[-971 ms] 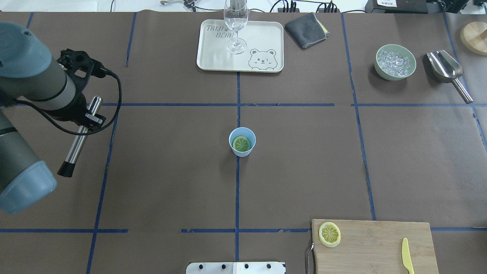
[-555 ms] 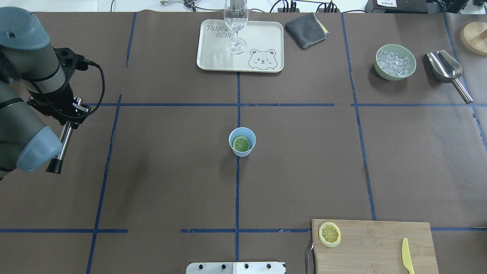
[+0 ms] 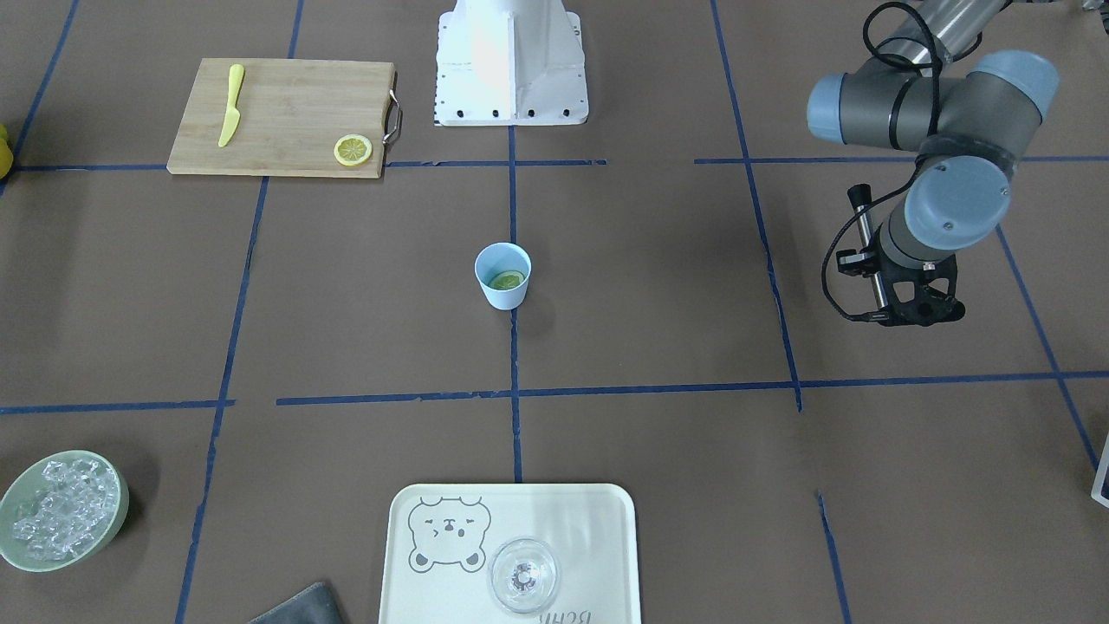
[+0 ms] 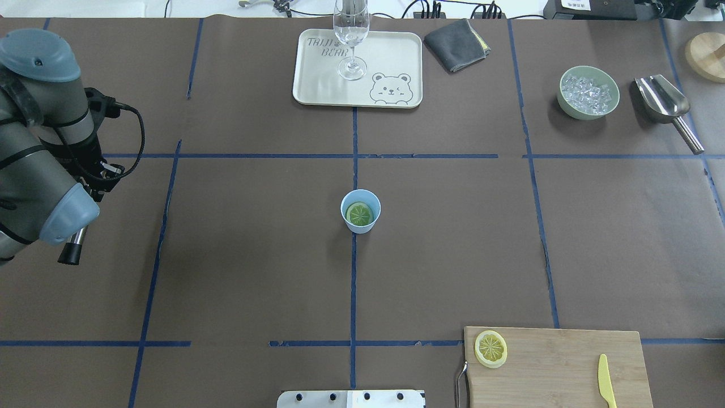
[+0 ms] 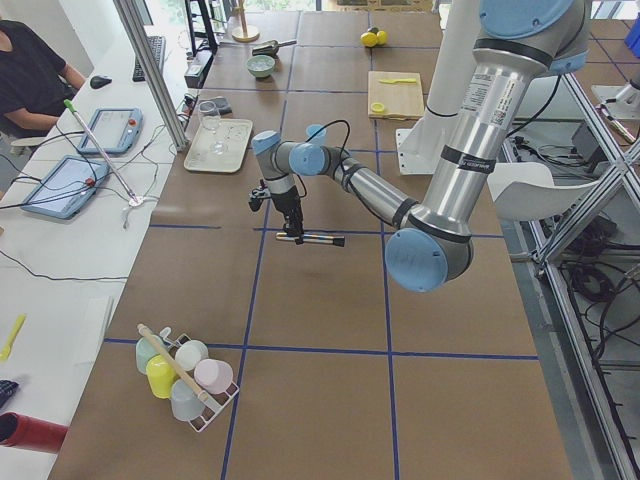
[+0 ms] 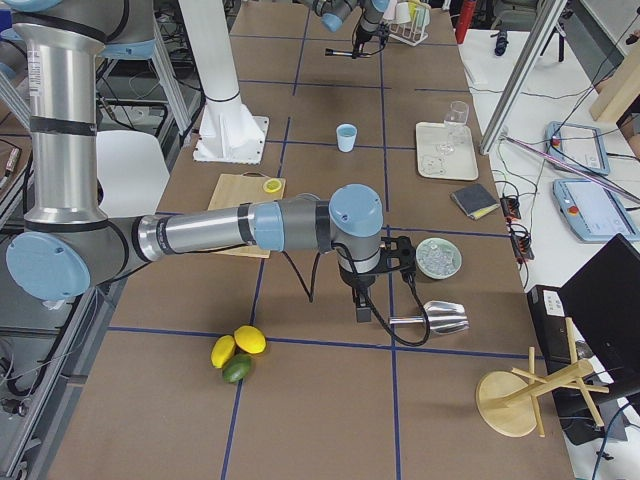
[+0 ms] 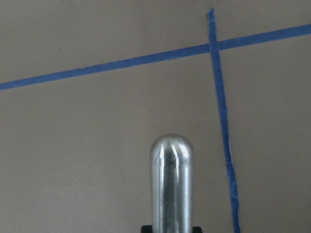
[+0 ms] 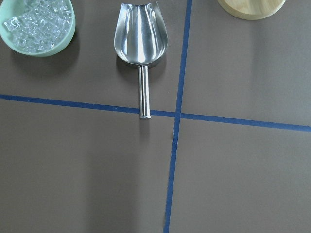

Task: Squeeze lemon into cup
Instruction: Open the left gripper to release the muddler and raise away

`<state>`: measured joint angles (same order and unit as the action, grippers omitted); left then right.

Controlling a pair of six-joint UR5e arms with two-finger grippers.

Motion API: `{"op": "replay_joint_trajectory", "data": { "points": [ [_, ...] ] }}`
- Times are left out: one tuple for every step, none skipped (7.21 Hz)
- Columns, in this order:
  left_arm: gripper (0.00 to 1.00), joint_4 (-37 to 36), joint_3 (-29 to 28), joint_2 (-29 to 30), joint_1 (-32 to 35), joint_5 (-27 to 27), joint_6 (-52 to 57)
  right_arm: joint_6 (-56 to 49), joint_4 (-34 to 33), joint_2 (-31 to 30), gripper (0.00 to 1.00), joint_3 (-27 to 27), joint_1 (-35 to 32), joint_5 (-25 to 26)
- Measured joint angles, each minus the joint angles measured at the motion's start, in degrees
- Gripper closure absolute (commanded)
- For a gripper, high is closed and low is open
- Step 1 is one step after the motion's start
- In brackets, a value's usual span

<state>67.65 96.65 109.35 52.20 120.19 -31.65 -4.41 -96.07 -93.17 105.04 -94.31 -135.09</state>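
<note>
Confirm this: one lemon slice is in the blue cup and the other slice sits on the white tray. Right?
Not quite. One lemon slice is in the blue cup, but the other slice lies on the wooden cutting board, not the white tray, which holds only the glass. The overhead exterior view shows it.

Horizontal metal rod [image 5: 320, 239] in left end effector [image 5: 291, 230]
</note>
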Motion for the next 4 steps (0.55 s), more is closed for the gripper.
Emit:
{"op": "replay_joint_trajectory", "data": {
  "points": [
    [1.00,1.6,-1.8,-0.1,0.0,0.7,-0.2,0.0,0.0,0.1,0.00,0.1,0.0,0.0],
    [1.00,4.3,-4.1,-0.1,-0.1,1.4,-0.3,0.0,0.0,0.2,0.00,0.3,0.0,0.0],
    [1.00,6.7,-6.0,-0.2,-0.2,1.7,-0.3,0.0,0.0,0.3,0.00,0.4,0.0,0.1],
    [1.00,7.9,-7.0,-0.2,-0.2,1.8,-0.3,0.0,0.0,0.3,0.00,0.6,0.0,0.1]
  ]
}}
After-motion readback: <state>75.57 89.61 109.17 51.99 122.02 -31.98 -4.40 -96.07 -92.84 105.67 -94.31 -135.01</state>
